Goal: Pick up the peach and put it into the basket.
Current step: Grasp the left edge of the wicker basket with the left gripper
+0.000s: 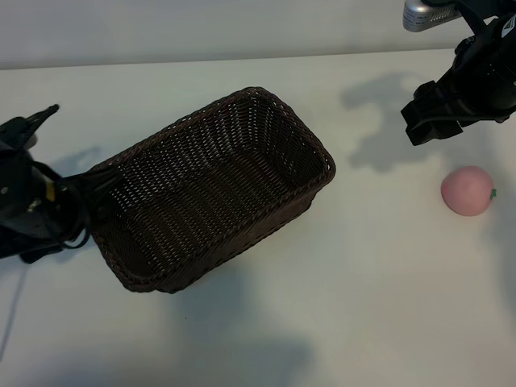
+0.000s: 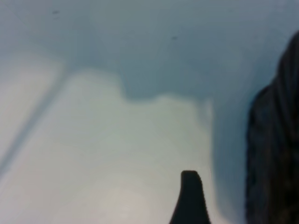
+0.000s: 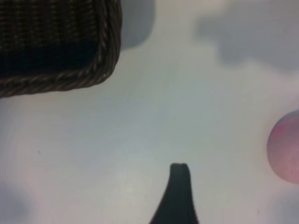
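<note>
The peach (image 1: 467,190) is a small pale-pink ball lying on the white table at the right; it also shows at the edge of the right wrist view (image 3: 286,148). The basket (image 1: 266,101), dark-brown wicker, stands empty at the centre-left. My right gripper (image 1: 423,121) hangs open above the table, behind and to the left of the peach, holding nothing. One of its fingers (image 3: 176,191) shows over bare table. My left gripper (image 1: 68,149) is open beside the basket's left end, with one finger (image 2: 190,198) in view near the basket wall (image 2: 275,154).
White table (image 1: 363,306) lies bare between the basket and the peach and along the front. The basket's corner rim (image 3: 70,79) shows in the right wrist view. Arm shadows fall on the table near both grippers.
</note>
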`<state>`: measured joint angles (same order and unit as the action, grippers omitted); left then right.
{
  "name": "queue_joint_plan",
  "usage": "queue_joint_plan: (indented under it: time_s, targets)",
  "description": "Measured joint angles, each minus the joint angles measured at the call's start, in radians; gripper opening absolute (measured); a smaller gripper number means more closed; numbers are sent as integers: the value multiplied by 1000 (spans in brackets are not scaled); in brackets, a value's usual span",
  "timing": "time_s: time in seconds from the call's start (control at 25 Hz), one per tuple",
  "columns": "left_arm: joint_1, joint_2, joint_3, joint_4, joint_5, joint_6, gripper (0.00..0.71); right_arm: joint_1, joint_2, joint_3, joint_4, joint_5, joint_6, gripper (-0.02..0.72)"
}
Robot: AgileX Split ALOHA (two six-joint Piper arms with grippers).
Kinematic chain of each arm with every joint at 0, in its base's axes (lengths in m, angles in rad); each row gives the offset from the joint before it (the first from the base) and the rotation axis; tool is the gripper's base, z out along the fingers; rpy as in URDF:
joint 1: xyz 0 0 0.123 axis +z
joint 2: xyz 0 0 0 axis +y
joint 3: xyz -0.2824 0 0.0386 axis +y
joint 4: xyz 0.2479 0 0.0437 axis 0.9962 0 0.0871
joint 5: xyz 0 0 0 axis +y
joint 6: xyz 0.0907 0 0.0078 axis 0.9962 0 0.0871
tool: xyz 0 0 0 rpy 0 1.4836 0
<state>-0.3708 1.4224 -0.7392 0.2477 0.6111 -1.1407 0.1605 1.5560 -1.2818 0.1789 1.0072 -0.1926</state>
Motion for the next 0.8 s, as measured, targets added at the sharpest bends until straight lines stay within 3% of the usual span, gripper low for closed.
queue_joint_plan:
  time_s: [0.8]
  targets:
    - [9, 150, 0, -52, -172, 17, 562, 0, 0, 0, 0, 3, 0, 595]
